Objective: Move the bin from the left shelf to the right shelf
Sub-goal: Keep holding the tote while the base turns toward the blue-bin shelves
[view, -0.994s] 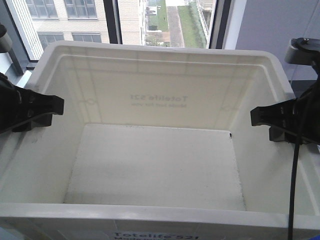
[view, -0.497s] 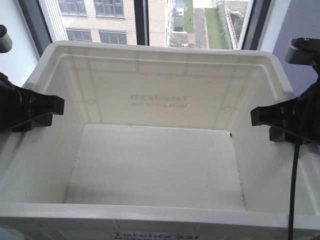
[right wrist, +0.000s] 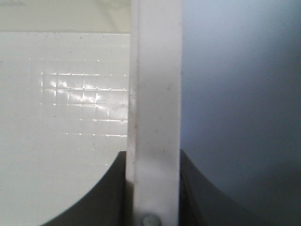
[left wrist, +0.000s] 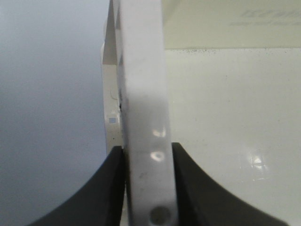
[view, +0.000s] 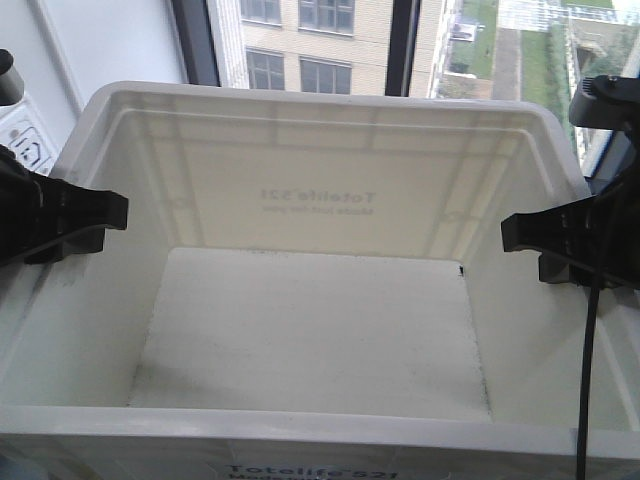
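The bin [view: 320, 330] fills the front view. It is empty, its open top faces the camera, and its pale floor is bare apart from a few dark specks. The maker's print shows back to front through the far wall, so the plastic lets light pass. No shelf or counter is visible under it, so it appears to be carried between the two arms, though what lies below is hidden.

The left end effector [view: 98, 220] is clamped over the rim of the bin's left wall, and the right end effector [view: 528, 235] is clamped over the rim of the right wall, at much the same height. In the left wrist view the dark fingers [left wrist: 106, 193] sit one on each side of the thick white rim and press against it. The right wrist view shows the same hold, closed narrow on the rim [right wrist: 153, 117]. Gripping opposite walls near their middle probably keeps the wide bin level and stops it swinging, since a single grip would let it tip.

A black cable [view: 585, 380] hangs down in front of the bin's right wall. Behind the bin is a window [view: 400, 45] looking onto a brick building [view: 310, 50]. The right shelf is not in any view, so I judge the bin is midway through the move and has yet to be set down.
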{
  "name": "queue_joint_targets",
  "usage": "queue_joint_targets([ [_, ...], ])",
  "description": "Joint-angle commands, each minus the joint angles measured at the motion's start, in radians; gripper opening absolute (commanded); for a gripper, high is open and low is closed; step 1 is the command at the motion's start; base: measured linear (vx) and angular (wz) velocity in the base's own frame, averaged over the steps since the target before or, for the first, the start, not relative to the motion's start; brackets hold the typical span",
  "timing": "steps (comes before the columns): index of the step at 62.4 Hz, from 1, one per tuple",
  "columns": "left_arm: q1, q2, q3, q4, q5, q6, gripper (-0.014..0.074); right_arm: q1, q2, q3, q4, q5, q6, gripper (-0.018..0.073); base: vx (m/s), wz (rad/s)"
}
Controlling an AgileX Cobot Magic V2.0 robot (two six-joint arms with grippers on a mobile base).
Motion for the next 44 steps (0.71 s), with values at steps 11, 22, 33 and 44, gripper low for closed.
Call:
queue_joint_targets([
  [11,0.003,-0.043,-0.037,0.095,-0.037,0.028,0.002,-0.02,-0.029,-0.035,-0.188,-0.015,0.012,-0.0001,0.13,0.54],
  [22,0.003,-0.043,-0.037,0.095,-0.037,0.028,0.002,-0.02,-0.029,-0.035,-0.188,-0.015,0.012,-0.0001,0.13,0.56],
  [33,0.003,-0.043,-0.037,0.095,-0.037,0.028,0.002,-0.02,-0.029,-0.035,-0.188,-0.015,0.012,-0.0001,0.13,0.56],
  [44,0.003,-0.043,-0.037,0.095,-0.037,0.028,0.002,-0.02,-0.029,-0.035,-0.188,-0.015,0.012,-0.0001,0.13,0.5],
])
